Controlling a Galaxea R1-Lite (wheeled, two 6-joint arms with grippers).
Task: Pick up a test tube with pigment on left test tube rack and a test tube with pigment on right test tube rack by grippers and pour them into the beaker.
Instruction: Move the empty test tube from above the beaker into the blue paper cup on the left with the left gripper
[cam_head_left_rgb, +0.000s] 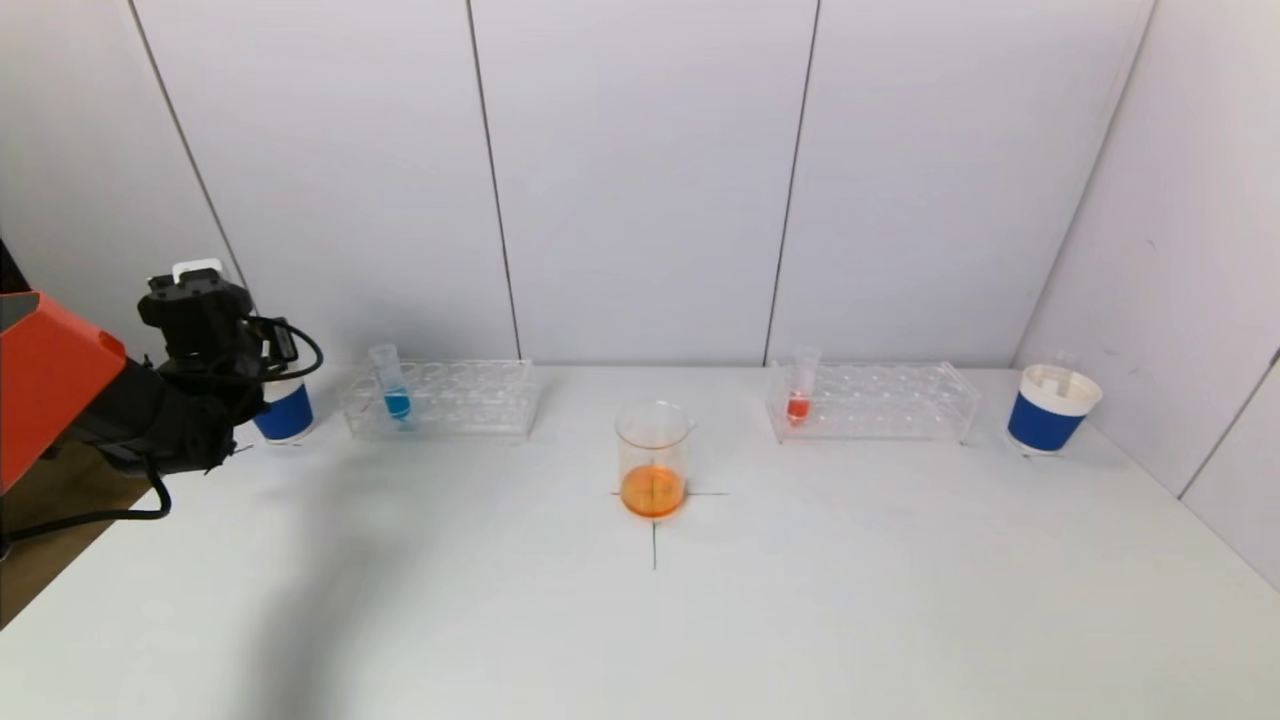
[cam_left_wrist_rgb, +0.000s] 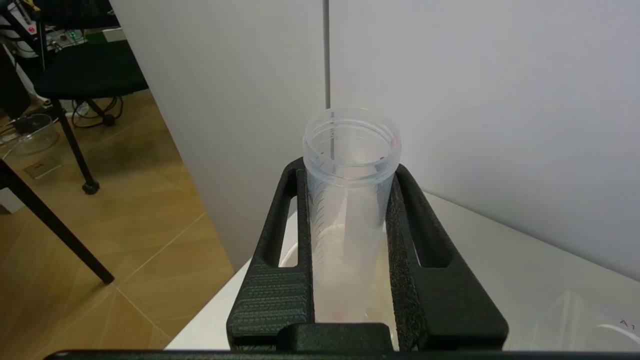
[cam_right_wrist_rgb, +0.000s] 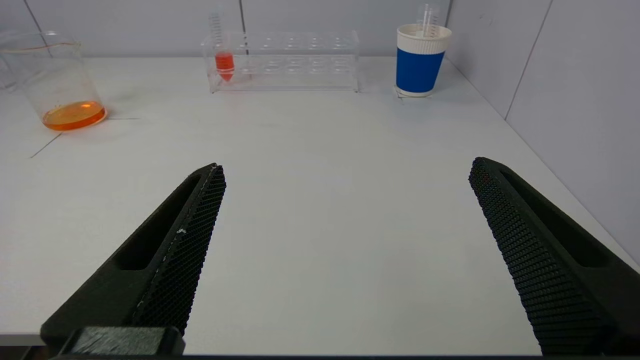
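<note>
Spreading from the near edge, the white table (cam_head_left_rgb: 500, 620) lies bare up to a thin black cross of lines marked at its middle. The right gripper (cam_right_wrist_rgb: 345, 210) is held level, well above the near right part of the table, its two black ribbed fingers (cam_right_wrist_rgb: 190, 235) spread wide with nothing between them. On the cross stands the beaker (cam_head_left_rgb: 653, 458), a shallow layer of orange liquid in its bottom. At the table's left edge the left gripper (cam_left_wrist_rgb: 350, 240) is clamped on an empty test tube (cam_left_wrist_rgb: 350, 200), upright and clear, directly above the left paper cup (cam_head_left_rgb: 285, 410), a blue and white one. Farther back, the left test tube rack (cam_head_left_rgb: 440, 398) holds a tube with blue pigment (cam_head_left_rgb: 393, 392) at its left end, leaning slightly. The right test tube rack (cam_head_left_rgb: 870, 400) holds a tube with red pigment (cam_head_left_rgb: 800, 388) at its left end. Beside that rack, toward the right wall, a second blue and white paper cup (cam_head_left_rgb: 1052, 408) stands with clear tubes in it. Pale grey wall panels (cam_head_left_rgb: 640, 180) with dark seams close the table at the back and right. Past the left edge, the left wrist view shows a wooden floor (cam_left_wrist_rgb: 100, 240) and a black chair (cam_left_wrist_rgb: 80, 80).
</note>
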